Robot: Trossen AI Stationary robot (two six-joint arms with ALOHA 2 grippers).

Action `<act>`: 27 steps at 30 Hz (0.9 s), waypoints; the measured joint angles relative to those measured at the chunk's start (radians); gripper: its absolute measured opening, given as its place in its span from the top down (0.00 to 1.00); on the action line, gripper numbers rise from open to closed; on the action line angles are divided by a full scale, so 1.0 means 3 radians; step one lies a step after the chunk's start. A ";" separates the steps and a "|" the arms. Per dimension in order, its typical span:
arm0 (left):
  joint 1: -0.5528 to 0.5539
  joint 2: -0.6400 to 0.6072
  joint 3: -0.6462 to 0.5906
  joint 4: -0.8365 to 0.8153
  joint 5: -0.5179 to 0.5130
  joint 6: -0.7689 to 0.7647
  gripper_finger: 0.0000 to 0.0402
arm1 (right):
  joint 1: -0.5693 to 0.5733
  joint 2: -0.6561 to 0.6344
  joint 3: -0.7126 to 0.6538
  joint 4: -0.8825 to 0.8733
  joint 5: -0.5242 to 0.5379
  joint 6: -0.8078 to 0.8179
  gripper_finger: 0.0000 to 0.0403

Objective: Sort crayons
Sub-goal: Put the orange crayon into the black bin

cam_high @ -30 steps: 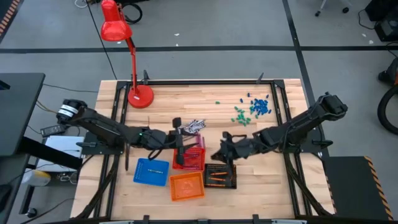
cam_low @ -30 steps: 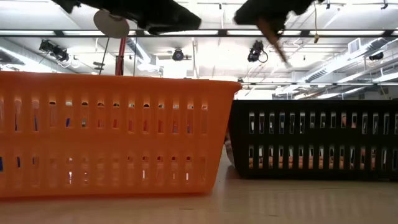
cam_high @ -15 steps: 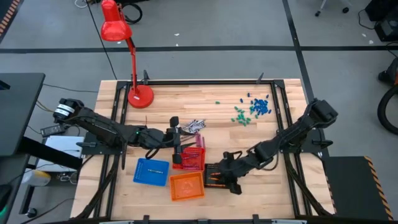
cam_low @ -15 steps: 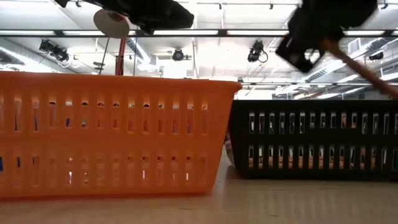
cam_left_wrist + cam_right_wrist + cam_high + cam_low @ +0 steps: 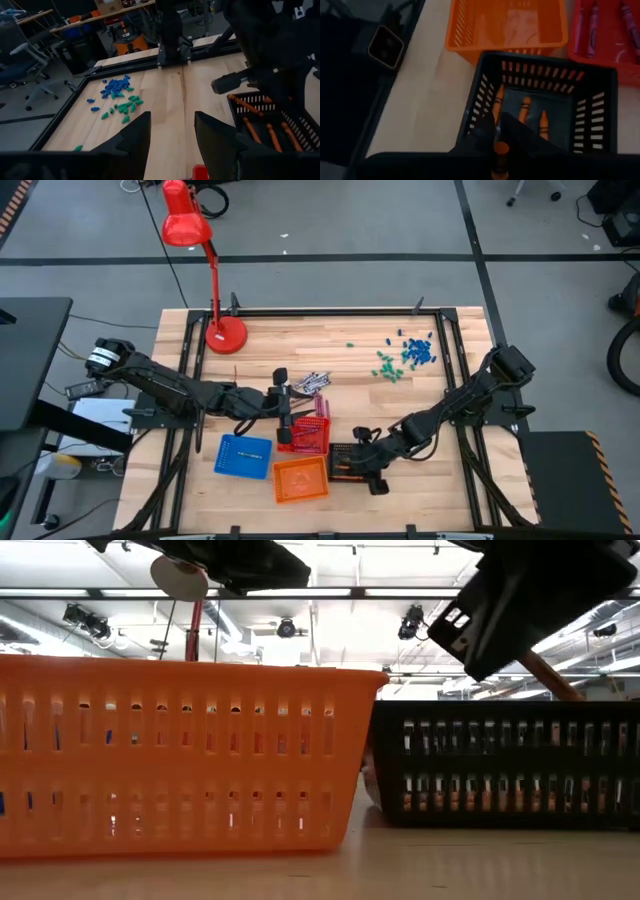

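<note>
My right gripper (image 5: 350,462) hangs over the black tray (image 5: 368,476), shut on an orange crayon (image 5: 500,150). Several orange crayons (image 5: 522,107) lie on that tray's floor. My left gripper (image 5: 285,408) hovers open over the red tray (image 5: 312,442), nothing between its fingers (image 5: 142,135). Magenta crayons (image 5: 592,22) lie in the red tray. Silver crayons (image 5: 312,382) lie in a small heap on the table beyond the red tray. The orange tray (image 5: 300,479) and blue tray (image 5: 243,456) stand near the front edge. My right gripper pinches the orange crayon between its two fingers, one end (image 5: 500,148) showing at the fingertips. The fingers slant downward from the table's right side. The crayon (image 5: 550,680) sticks out tilted, lifted clear above the black tray.
A red desk lamp (image 5: 222,332) stands at the far left. Small green and blue bits (image 5: 405,355) are scattered at the far right. Bare wood lies between the trays and those bits. Black frame rails (image 5: 445,345) run along the table's edges.
My right gripper, still shut on the orange crayon, has moved from the table's middle toward the near edge and down over the black tray, tipping its fingers more steeply downward.
</note>
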 joint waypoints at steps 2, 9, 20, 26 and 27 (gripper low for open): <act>0.0000 0.0000 0.0000 -0.0011 0.0000 0.0000 0.59 | 0.0000 -0.0001 0.0000 -0.0087 0.0064 -0.0044 0.92; 0.0000 0.0000 0.0000 -0.0007 0.0000 0.0001 0.59 | 0.0000 -0.0001 -0.0001 -0.0165 0.0171 -0.0290 0.92; -0.0004 0.0001 0.0000 -0.0006 0.0000 0.0005 0.59 | 0.0000 -0.0003 -0.0288 0.0060 0.0327 -0.0387 0.92; -0.0004 0.0001 0.0000 -0.0006 0.0000 0.0011 0.59 | 0.0006 -0.0003 -0.0296 0.0507 0.0190 -0.0452 0.92; -0.0004 0.0001 0.0000 -0.0006 0.0000 0.0010 0.59 | 0.0006 -0.0003 -0.0295 0.0580 0.0141 -0.0456 0.91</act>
